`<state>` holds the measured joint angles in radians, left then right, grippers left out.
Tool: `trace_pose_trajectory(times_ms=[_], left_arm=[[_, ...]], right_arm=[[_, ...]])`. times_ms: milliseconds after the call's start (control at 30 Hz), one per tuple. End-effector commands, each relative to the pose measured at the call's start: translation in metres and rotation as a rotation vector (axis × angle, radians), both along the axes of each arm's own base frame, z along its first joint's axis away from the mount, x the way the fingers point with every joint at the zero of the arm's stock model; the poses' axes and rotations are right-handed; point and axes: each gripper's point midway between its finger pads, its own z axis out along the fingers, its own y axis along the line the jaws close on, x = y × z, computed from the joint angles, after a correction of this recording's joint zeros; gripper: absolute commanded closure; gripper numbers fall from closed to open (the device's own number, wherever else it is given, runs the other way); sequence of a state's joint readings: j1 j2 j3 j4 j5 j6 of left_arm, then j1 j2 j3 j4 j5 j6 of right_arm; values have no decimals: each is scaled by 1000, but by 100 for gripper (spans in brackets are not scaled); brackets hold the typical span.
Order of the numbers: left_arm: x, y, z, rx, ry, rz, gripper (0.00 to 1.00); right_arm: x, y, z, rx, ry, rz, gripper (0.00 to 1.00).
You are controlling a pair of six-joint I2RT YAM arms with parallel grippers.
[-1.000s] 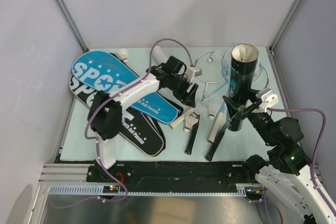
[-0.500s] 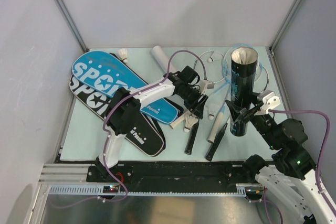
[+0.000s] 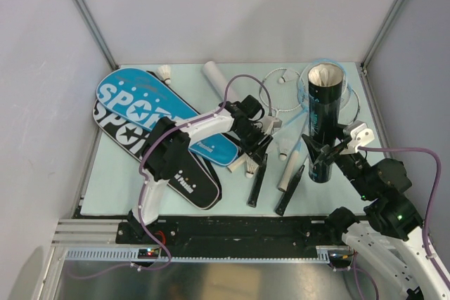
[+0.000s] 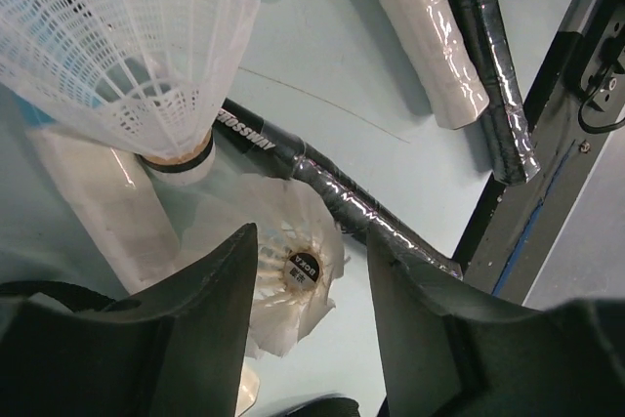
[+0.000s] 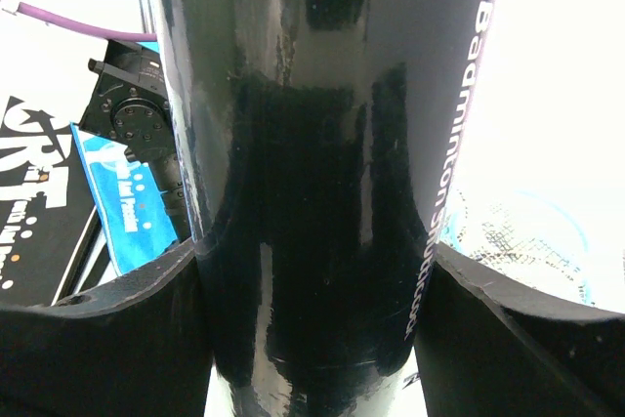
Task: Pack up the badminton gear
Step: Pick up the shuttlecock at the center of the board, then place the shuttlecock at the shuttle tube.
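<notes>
Across the left half of the pale table (image 3: 112, 191) you have the blue SPORT bag (image 3: 137, 100) lying partly over the black SPORT bag (image 3: 193, 184), both flat and slanted. Toward the right, the black tube (image 3: 322, 114) stands upright with its open mouth up. Your right tool (image 3: 320, 152) is clamped on its lower part, a finger pressed to each side. Between bags and tube the rackets lie together, their black handles (image 3: 257, 182) and a white handle (image 3: 289, 171) pointing toward the near edge. Your left tool (image 4: 311, 253) hangs over the feather shuttlecock (image 4: 293, 275), which lies on the table beside a black handle. Its fingers stand partly apart on either side of the cork, with no firm grip showing. A mesh-skirted shuttlecock (image 4: 127, 56) sits just beside it.
</notes>
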<state>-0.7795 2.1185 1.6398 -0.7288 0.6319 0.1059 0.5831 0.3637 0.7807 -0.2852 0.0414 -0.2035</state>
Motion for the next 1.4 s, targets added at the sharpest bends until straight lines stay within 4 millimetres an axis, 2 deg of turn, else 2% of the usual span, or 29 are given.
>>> trace_pose_trajectory(times_ms=[0,133,333,467,567,633,733,833,900,1000,1067,1200,1367], left_arm=[[1,3,23,-27,-53,-20,50],[0,3,30,-33,-56,-17,64],[5,-4,55,-67,-74,9,96],[13,-7,91,-106,-118,70,100],[24,-6,133,-154,-158,166,100],[34,-2,164,-197,-187,232,100],[56,15,207,-232,-261,375,100],[70,39,265,-297,-359,534,100],[76,60,300,-328,-444,646,100],[72,92,347,-384,-550,768,100],[66,113,367,-407,-604,840,100],[43,147,394,-466,-647,921,100],[3,164,414,-576,-645,884,100]], right_arm=[[-8,-3,38,43,-99,7,73],[-6,-2,38,40,-99,10,73],[-5,3,32,43,-70,32,73],[-10,8,36,73,-71,64,72],[-8,13,33,76,-50,82,72],[-3,17,23,55,-18,84,72],[5,25,10,22,14,96,70],[9,29,4,9,16,104,70],[13,33,-2,-13,17,113,70],[19,42,-20,-95,25,145,71],[22,47,-34,-153,44,164,70],[20,65,-53,-218,80,255,70],[12,97,-71,-270,97,391,68]])
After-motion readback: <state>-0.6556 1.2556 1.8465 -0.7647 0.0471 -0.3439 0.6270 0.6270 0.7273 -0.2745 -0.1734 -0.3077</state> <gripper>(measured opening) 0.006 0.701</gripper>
